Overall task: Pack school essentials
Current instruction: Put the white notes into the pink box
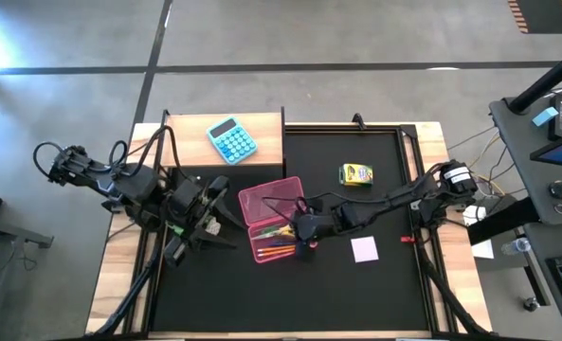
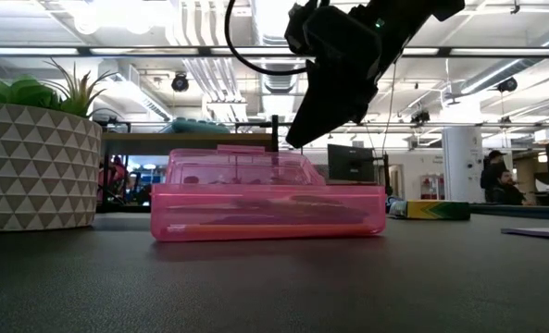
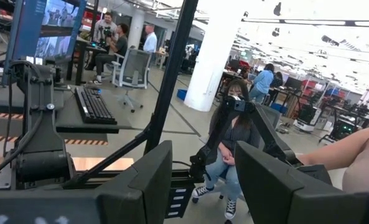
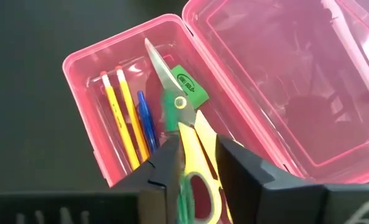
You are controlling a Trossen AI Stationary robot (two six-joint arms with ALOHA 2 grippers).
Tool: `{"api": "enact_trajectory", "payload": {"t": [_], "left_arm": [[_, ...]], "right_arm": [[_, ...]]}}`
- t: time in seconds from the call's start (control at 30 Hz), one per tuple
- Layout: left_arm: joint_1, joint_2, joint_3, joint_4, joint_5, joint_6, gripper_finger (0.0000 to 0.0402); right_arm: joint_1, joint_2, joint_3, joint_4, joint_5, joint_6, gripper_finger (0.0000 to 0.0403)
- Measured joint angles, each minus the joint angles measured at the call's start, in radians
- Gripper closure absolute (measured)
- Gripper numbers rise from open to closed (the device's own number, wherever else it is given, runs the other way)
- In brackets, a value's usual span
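Pink plastic case (image 4: pixel 109 81) holds pencils (image 4: pixel 119 115), pen (image 4: pixel 148 127); right fingers (image 4: pixel 165 163) open above scissors (image 4: pixel 190 149); left fingers (image 3: pixel 147 180) apart.

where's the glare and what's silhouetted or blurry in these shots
High view: a bright patch washes out the floor at upper left. Low view: ceiling lights backlight the right gripper into a silhouette above the pink case. Left wrist view: the ceiling is blown out white. Right wrist view: the case's lid shows soft reflections, and the scissors blur near the lens.
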Motion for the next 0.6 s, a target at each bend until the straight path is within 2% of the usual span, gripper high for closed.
{"api": "enact_trajectory", "payload": {"t": [0.13, 0.27, 0.43, 0.6], "left_arm": [[0.0, 0.0, 0.0, 0.0, 0.0, 0.0, 0.0244], [0.0, 0.0, 0.0, -0.001, 0.0, 0.0, 0.0244], [0.0, 0.031, 0.0, 0.001, 0.0, 0.0, 0.0244], [0.011, 0.08, 0.0, 0.002, -0.004, 0.0, 0.0244]], "right_arm": [[0.0, -0.012, 0.0, -0.004, 0.0, 0.019, 0.027], [0.0, -0.084, -0.001, -0.042, 0.0, 0.11, 0.0245], [0.023, -0.196, -0.001, -0.203, 0.0, 0.23, 0.0237], [0.107, -0.274, -0.001, -0.367, -0.002, 0.392, 0.0241]]}}
